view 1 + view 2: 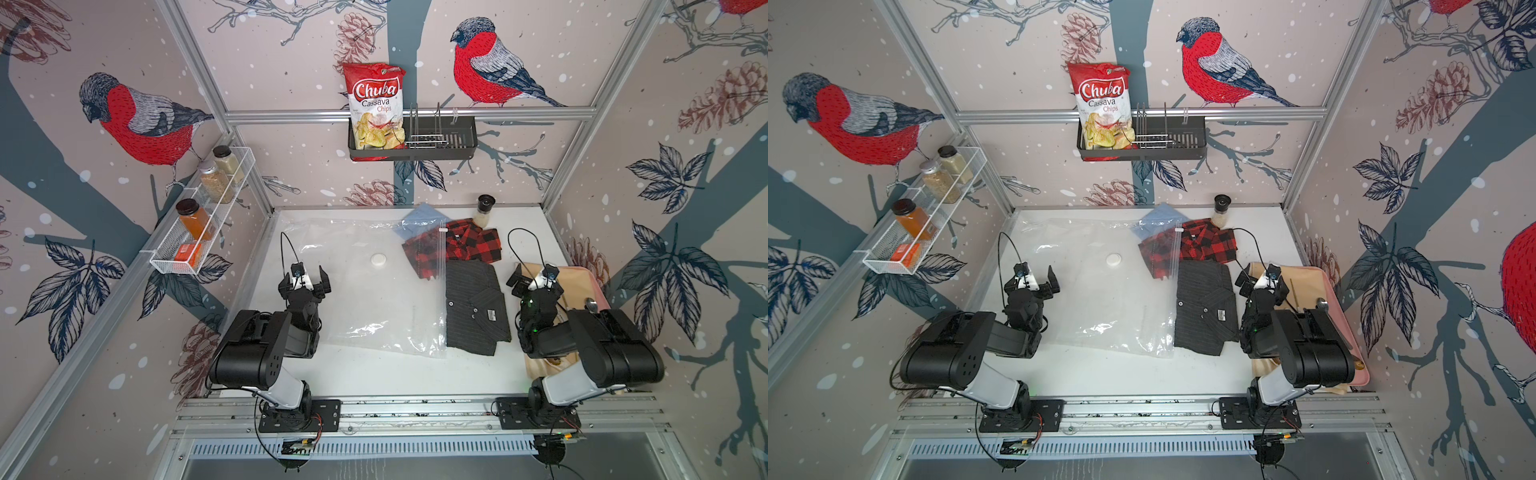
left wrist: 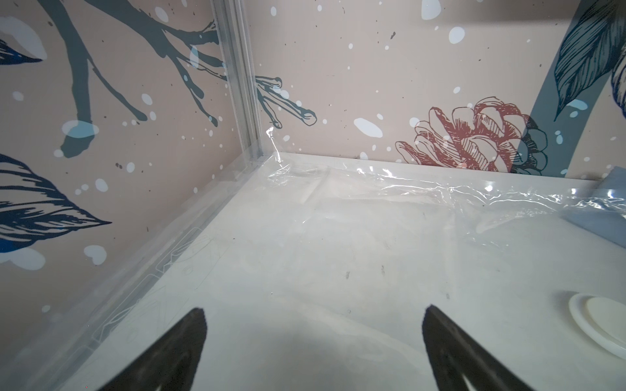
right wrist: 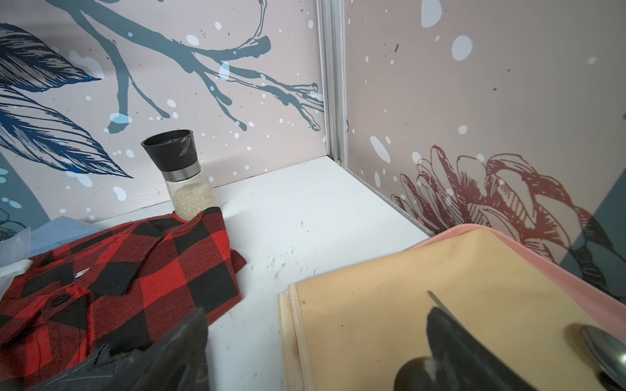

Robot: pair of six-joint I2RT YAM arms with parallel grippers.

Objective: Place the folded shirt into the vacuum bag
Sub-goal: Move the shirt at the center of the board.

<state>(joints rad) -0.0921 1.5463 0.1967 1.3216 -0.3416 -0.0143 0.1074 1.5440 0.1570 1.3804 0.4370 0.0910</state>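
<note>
Two claws, both spread wide and holding nothing, so I'd say this is the very start and no shirt has been picked up yet.

The vacuum bag (image 1: pixel 357 299) lies flat on the counter (image 1: pixel 374 374) in the middle of the frame in both top views, with its round white valve (image 1: pixel 378 259) facing up. Its zip edge (image 1: pixel 444 291) runs down the bag's right side. The left claw (image 1: pixel 306 279) hangs over the bag's left part, well away from that edge.

The dark striped shirt (image 1: pixel 476 307) sits folded at centre-right, right against the zip edge but outside the bag. The right claw (image 1: pixel 536 279) is just beside it on the right, over a tan cloth (image 3: pixel 440 287). Higher in the frame a red plaid shirt (image 1: pixel 471 243) lies across the zip edge. Part of it looks hazy through the plastic, and I can't tell if that part is inside the bag or just under it.

My guess for the next move: the right claw drops onto the dark shirt's edge and pinches all the layers so the fold holds. The bag mouth looks flat, so the left claw probably has to come over and lift the top sheet first.
</note>
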